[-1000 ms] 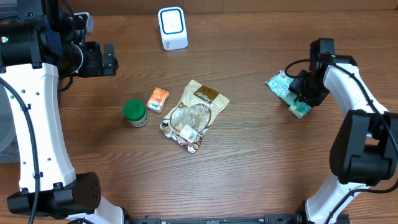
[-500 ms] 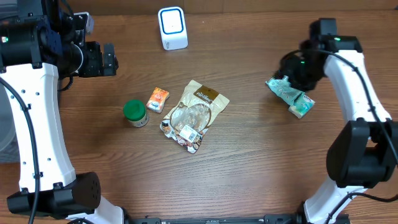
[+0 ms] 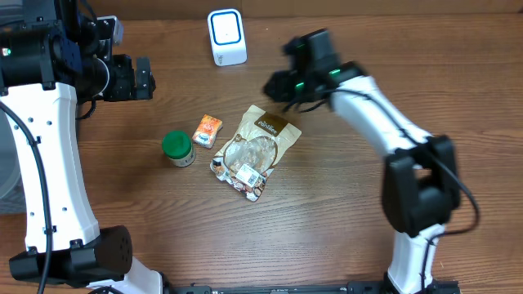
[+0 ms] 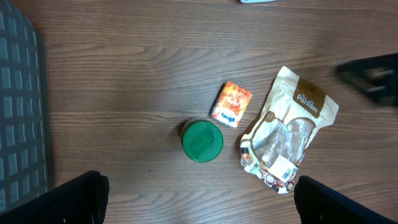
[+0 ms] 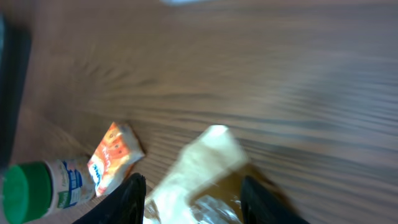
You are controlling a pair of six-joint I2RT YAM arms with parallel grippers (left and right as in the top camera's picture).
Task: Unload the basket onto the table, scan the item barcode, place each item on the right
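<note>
brown wood-grain surface (image 3: 343, 212) | beige plastic snack pouch (image 3: 260, 147): dark brown band up top (clear window below) | small orange flat packet (image 3: 207, 130): pale print | white round bottle (image 3: 178, 149): green lid, blue label print | white boxy scanner (image 3: 226, 37): blue outline

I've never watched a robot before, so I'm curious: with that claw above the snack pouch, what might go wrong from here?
1. The pouch lies flat on the table, so the open right claw may slip or pinch only a corner.
2. The orange packet and green-lidded bottle sit close beside it and could get knocked.
3. A grip over the pouch's white label might hide it from the scanner.
</note>
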